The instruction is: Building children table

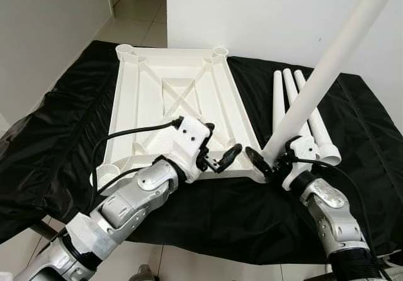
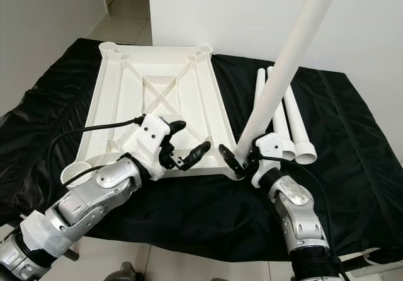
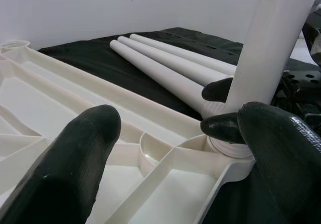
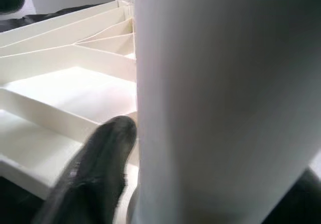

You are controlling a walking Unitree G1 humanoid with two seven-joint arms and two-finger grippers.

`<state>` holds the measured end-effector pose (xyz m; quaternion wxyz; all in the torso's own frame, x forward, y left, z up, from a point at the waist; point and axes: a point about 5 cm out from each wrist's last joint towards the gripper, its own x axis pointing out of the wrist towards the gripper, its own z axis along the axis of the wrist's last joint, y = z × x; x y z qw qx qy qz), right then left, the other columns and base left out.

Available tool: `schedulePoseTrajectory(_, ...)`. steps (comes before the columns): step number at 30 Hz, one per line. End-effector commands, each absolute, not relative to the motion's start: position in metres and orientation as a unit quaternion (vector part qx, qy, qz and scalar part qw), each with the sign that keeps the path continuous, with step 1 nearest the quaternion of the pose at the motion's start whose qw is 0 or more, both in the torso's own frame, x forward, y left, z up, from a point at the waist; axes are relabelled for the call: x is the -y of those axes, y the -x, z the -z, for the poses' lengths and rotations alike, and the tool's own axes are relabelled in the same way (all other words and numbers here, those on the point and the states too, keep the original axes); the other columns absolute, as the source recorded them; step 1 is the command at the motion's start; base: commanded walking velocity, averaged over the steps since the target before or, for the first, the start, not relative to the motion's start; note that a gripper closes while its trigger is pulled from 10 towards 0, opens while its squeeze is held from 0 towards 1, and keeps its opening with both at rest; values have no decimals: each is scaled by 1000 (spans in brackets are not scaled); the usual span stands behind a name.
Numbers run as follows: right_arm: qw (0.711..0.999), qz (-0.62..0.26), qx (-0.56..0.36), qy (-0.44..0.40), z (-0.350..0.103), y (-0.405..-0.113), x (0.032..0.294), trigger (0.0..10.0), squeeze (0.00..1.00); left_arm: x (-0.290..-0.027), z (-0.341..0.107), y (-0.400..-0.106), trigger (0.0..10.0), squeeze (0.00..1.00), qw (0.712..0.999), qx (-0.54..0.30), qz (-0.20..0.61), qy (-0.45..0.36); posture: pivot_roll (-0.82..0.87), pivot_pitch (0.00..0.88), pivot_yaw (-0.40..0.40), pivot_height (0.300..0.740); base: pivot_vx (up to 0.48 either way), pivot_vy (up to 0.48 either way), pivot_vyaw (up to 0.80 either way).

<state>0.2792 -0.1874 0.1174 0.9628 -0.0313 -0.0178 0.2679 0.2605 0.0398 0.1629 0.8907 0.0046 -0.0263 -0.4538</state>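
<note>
A: What's the tabletop like?

B: The white plastic tabletop [image 1: 176,111] lies upside down on a black cloth [image 1: 56,142], its underside showing raised ribs, a crossed brace in the middle and round sockets at the corners. It looks smooth and matte.

A: And the legs?

B: Three loose legs [image 1: 291,104] lie side by side on the cloth, just to the right of the tabletop. They are plain white tubes, slightly tapered, with a wider collar at the near end. A fourth leg [image 1: 327,67] stands tilted, its foot at the tabletop's near right corner socket.

A: Who holds it?

B: The right gripper [image 1: 272,158] has its black fingers closed around the base of that leg. In the right wrist view the tube is huge and one finger [image 4: 100,163] presses against it.

A: The left one?

B: The left gripper [image 1: 220,158] hovers over the near edge of the tabletop, fingers spread apart, holding nothing. Its rubbery fingertips [image 3: 75,158] look black.

A: The setting?

B: The shiny, creased cloth covers a low surface. Beyond it are white walls [image 1: 283,16] and a pale tiled floor [image 1: 135,16] running into a corridor.
</note>
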Motion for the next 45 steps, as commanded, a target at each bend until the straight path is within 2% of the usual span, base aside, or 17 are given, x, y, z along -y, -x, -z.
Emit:
schedulePoseTrajectory(1, 962, -270, 8, 31, -116, -280, 192, 1608, 0, -30, -156, -244, 10000, 0, 794, 18, 607, -25, -2, 0, -53, 740, 0, 0, 0)
schedulePoseTrajectory(2, 962, -270, 8, 31, -116, -280, 192, 1608, 0, -30, -156, -244, 10000, 0, 794, 18, 607, -25, -2, 0, -53, 740, 0, 0, 0)
schedulePoseTrajectory(3, 962, -271, 6, 28, -116, -280, 193, 0, 0, -30, -153, -244, 10000, 0, 796, 16, 604, -30, -1, 0, -54, 740, 0, 0, 0)
schedulePoseTrajectory(14, 967, -256, -4, 0, -109, -278, 193, 0, 0, -32, -134, -245, 10000, 0, 807, 4, 588, -60, 3, 0, -51, 740, 0, 0, 0)
schedulePoseTrajectory(15, 971, -241, -4, -6, -109, -279, 193, 10000, 0, -32, -133, -246, 10000, 0, 808, 4, 586, -65, -2, 0, -45, 740, 0, 0, 0)
schedulePoseTrajectory(27, 984, -177, -11, -30, -100, -276, 188, 10000, 0, -33, -132, -248, 10000, 0, 807, 9, 585, -76, -1, 0, -39, 740, 0, 0, 0)
schedulePoseTrajectory(37, 999, -39, 5, -32, -102, -278, 158, 10000, 0, -36, -133, -250, 10000, 0, 810, 14, 581, -78, 3, 0, -38, 740, 0, 0, 0)
schedulePoseTrajectory(45, 997, 50, 7, -50, -105, -280, 135, 10000, 0, -38, -134, -253, 10000, 0, 815, 18, 574, -81, 9, 0, -44, 740, 0, 0, 0)
